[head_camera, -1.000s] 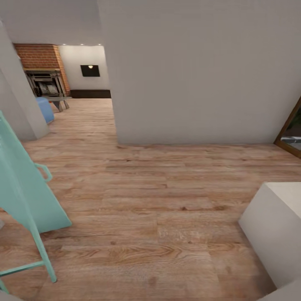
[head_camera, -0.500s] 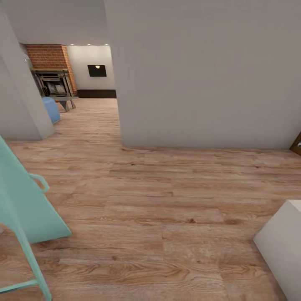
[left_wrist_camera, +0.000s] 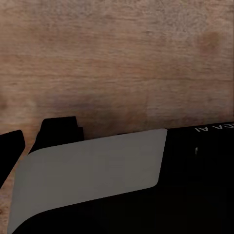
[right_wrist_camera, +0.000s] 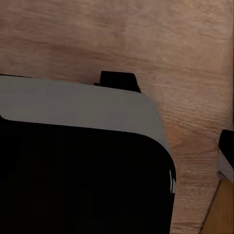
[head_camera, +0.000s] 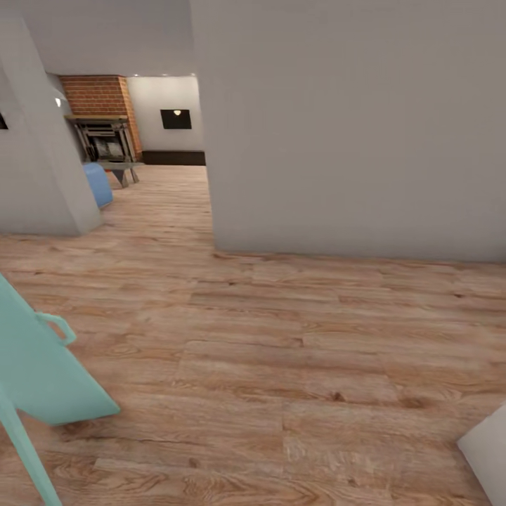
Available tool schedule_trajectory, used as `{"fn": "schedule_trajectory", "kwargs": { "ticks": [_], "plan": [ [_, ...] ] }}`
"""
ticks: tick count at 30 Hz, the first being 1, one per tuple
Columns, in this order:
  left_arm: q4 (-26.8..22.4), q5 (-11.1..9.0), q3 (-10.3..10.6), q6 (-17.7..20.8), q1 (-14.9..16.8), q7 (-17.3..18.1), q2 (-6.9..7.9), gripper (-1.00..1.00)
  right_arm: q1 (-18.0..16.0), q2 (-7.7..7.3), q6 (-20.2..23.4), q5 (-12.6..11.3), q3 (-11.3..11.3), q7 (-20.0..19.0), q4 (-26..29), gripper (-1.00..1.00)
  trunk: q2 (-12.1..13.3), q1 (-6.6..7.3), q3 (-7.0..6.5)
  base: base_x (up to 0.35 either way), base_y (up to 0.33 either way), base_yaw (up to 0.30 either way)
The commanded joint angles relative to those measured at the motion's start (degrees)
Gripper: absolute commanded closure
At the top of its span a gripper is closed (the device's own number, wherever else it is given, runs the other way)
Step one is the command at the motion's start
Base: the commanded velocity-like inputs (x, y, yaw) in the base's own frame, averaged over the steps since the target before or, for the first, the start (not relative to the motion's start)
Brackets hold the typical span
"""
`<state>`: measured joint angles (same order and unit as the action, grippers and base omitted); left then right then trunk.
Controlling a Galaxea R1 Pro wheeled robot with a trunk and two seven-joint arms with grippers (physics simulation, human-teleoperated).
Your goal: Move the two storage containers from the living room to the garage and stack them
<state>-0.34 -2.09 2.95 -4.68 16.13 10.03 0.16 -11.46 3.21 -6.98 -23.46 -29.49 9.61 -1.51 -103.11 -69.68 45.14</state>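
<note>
The two storage containers are out of view, and so is the garage. I am in a hallway on light wood-plank flooring (head_camera: 281,351). Through an opening at the far left lies the living room, with its red-brick fireplace (head_camera: 102,116), black wall TV (head_camera: 176,119) and low dark cabinet (head_camera: 173,157). Both wrist views look down on wood planks past grey and black parts of my own body (left_wrist_camera: 92,180) (right_wrist_camera: 78,146). A dark piece sits at the edge of each wrist view; the jaws cannot be made out.
A large white wall (head_camera: 351,126) blocks the way ahead and to the right. A white wall corner (head_camera: 42,176) bounds the opening's left side. A teal frame (head_camera: 35,365) stands at the near left, a white block (head_camera: 488,443) at the near right, and a blue seat (head_camera: 97,184) by the fireplace.
The whole picture has shifted right and down, so the camera has moved. The white block has slid toward the lower right corner, and the wooden door frame at the right edge has left the picture.
</note>
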Motion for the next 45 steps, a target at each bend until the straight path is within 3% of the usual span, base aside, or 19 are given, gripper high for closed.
{"fn": "schedule_trajectory", "kwargs": {
  "ticks": [1, 10, 36, 45],
  "plan": [
    [0.1, -0.2, 0.3, -0.2, 0.0, 0.2, 0.01, -1.00, -0.1, 0.04, -0.3, -0.5, -0.5, 0.1, -0.2, -1.00, 0.0, -0.03, 0.05, 0.324, 0.000, 0.262],
    [0.1, -0.3, 0.3, -0.2, 0.0, 0.2, 0.01, -1.00, -0.1, 0.00, -0.3, -0.5, -0.5, 0.1, -0.2, -1.00, 0.0, -0.03, 0.05, 0.324, 0.000, 0.227],
    [0.1, -0.2, 0.3, -0.1, 0.0, 0.2, 0.01, -1.00, -0.1, -0.03, -0.4, -0.5, -0.5, 0.1, -0.2, -1.00, 0.0, -0.03, 0.05, 0.324, 0.000, 0.005],
    [0.0, -0.3, 0.3, 2.9, 0.0, 0.2, 0.01, -1.00, -0.1, -0.04, -0.4, -0.5, -0.5, 0.1, -0.2, -1.00, 0.0, -0.03, 0.05, 0.324, 0.000, 0.000]
  ]
}}
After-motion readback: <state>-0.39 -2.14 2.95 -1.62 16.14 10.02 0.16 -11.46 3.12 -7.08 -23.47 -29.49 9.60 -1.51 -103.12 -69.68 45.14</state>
